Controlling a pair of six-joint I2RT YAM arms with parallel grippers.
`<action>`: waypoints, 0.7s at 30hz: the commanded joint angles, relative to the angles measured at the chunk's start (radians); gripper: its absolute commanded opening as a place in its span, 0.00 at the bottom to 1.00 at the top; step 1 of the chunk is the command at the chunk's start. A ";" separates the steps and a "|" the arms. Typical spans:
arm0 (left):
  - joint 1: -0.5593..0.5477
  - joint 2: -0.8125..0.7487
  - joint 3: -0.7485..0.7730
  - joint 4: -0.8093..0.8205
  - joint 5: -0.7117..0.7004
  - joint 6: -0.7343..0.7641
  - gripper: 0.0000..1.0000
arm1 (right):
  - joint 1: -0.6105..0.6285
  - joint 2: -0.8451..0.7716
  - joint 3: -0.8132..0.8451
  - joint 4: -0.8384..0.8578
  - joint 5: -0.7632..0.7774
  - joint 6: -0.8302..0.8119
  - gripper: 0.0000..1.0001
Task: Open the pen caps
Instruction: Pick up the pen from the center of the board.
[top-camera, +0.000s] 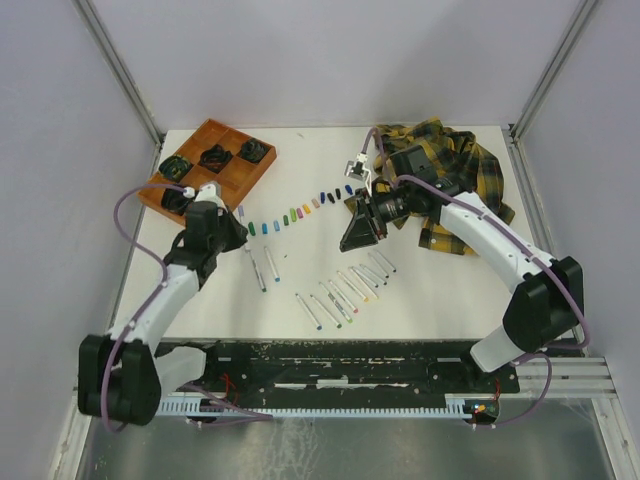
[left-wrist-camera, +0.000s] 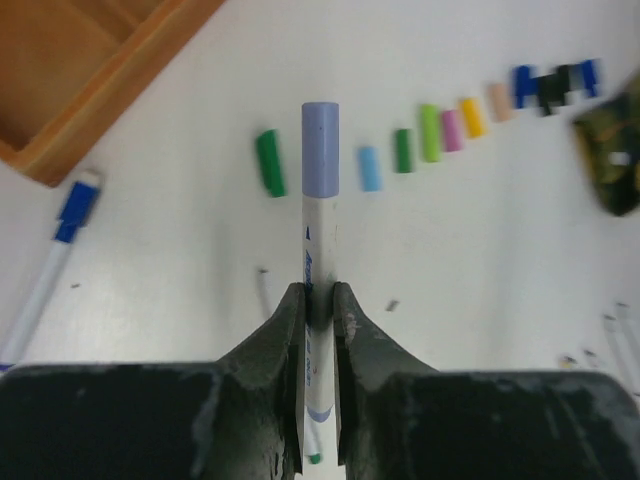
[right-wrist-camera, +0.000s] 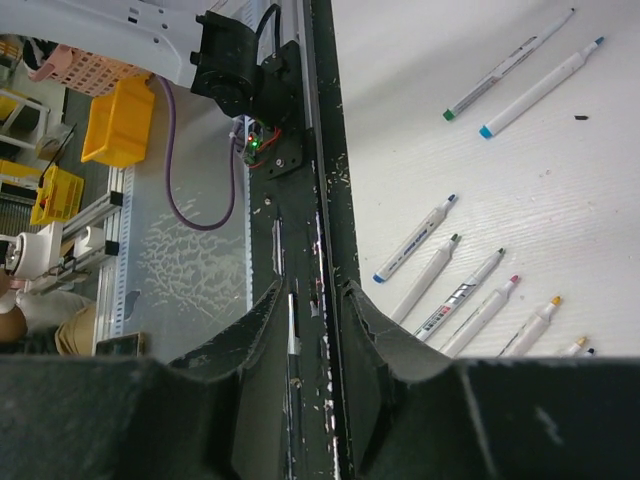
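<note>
One marker (left-wrist-camera: 320, 240), lavender cap (left-wrist-camera: 320, 150) on, pinched in left claw (left-wrist-camera: 318, 296); right claw (right-wrist-camera: 312, 292) barely parted.

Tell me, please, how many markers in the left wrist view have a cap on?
2. One marker, lavender cap on its end, is clamped between the left fingers; a blue-capped marker lies by the wooden tray's corner. More may lie outside this view.
</note>
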 joint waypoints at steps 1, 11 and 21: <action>-0.030 -0.212 -0.144 0.315 0.307 -0.172 0.03 | -0.004 -0.072 -0.053 0.180 -0.040 0.096 0.35; -0.345 -0.450 -0.390 0.916 0.205 -0.451 0.03 | -0.004 -0.128 -0.371 0.965 0.050 0.722 0.41; -0.574 -0.350 -0.438 1.209 -0.018 -0.441 0.03 | -0.001 -0.128 -0.478 1.447 0.028 1.032 0.52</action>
